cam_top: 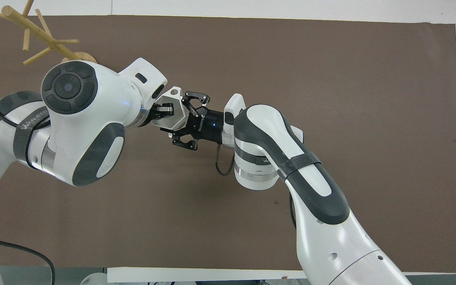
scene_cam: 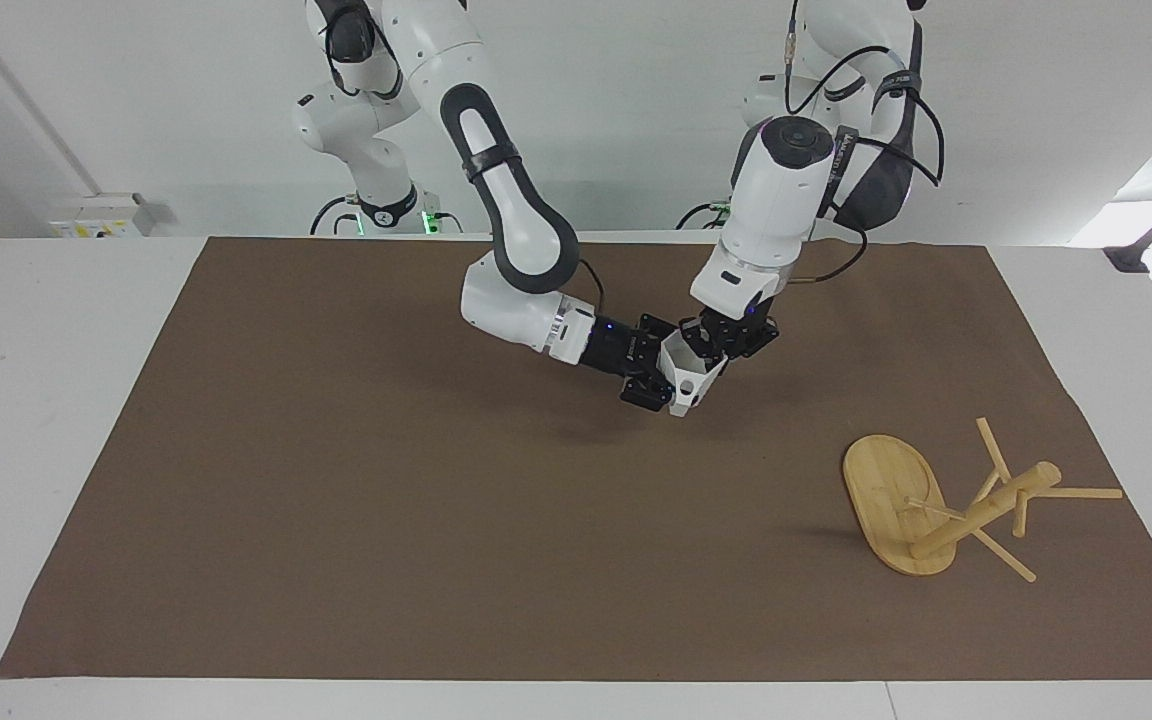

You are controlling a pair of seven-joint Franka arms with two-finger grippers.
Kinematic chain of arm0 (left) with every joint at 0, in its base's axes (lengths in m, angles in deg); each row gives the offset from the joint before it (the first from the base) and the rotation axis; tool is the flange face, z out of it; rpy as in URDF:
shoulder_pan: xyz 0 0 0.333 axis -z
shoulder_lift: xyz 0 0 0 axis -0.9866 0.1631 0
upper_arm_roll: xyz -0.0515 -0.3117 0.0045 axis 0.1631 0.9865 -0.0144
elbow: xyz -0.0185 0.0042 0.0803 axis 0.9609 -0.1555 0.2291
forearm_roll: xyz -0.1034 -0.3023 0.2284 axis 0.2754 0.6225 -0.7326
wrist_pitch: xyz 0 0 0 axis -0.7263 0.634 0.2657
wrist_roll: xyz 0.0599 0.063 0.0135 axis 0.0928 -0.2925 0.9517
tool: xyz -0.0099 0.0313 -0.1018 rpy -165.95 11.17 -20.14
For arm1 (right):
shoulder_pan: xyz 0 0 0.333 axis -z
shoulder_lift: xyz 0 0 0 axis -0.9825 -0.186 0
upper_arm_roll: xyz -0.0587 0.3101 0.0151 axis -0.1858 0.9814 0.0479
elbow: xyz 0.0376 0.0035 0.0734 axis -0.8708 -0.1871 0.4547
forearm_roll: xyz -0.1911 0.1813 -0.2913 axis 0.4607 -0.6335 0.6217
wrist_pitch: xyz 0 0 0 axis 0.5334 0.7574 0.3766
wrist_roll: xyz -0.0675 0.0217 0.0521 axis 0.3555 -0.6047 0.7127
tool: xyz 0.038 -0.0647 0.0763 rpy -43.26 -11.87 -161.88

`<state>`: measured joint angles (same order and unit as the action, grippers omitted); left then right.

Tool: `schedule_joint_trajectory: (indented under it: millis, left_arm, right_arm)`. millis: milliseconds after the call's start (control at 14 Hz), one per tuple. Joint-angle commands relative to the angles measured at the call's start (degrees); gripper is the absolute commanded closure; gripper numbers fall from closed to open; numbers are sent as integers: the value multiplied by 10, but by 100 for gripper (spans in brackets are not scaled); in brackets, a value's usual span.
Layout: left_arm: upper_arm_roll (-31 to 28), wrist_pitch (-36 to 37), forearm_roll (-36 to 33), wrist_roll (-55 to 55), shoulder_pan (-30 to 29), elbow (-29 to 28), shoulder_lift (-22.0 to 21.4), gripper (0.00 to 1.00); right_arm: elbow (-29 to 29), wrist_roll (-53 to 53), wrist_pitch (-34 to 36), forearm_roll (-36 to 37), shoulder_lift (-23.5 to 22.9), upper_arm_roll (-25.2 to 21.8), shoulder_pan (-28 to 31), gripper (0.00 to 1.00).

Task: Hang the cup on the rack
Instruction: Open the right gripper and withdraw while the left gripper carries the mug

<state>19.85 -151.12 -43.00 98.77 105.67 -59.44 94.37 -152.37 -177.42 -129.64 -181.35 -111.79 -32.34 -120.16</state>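
The white faceted cup (scene_cam: 693, 377) is held in the air over the middle of the brown mat, between both grippers. My right gripper (scene_cam: 664, 376) is shut on its narrow base, with the mouth turned toward my left gripper (scene_cam: 717, 345). My left gripper is shut on the cup's rim, one finger inside the mouth (cam_top: 166, 109). The cup also shows in the overhead view (cam_top: 173, 103), between my right gripper (cam_top: 180, 120) and my left gripper (cam_top: 164, 112). The bamboo rack (scene_cam: 981, 510) stands upright near the left arm's end, farther from the robots than the cup.
The brown mat (scene_cam: 336, 500) covers most of the white table (scene_cam: 26, 400). The rack's oval base (scene_cam: 886, 485) lies flat on the mat and its pegs stick out toward the mat's edge. In the overhead view the left arm hides most of that base; the rack's post (cam_top: 42, 33) shows.
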Motion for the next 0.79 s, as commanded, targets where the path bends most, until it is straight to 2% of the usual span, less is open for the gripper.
schedule_joint_trajectory:
  millis: [0,214,500,571,714]
  left_arm:
    - [-7,-19,-4,2,-1,1,2,100]
    - [-7,-15,-4,34,0,2,2,100]
    - [-11,-27,-13,92,-6,-6,-5,100]
    - [-11,-58,-16,94,-20,-23,-15,100]
    - [-11,-148,-16,100,-43,-91,-53,100]
  right_arm:
    - [-7,-10,-6,-8,3,2,4,2]
    - [-12,-17,8,0,5,2,34,1]
    - [-58,-24,103,25,24,2,97,1]
    - [-69,-23,136,58,30,1,125,1]
    - [-83,-23,205,148,36,1,188,1]
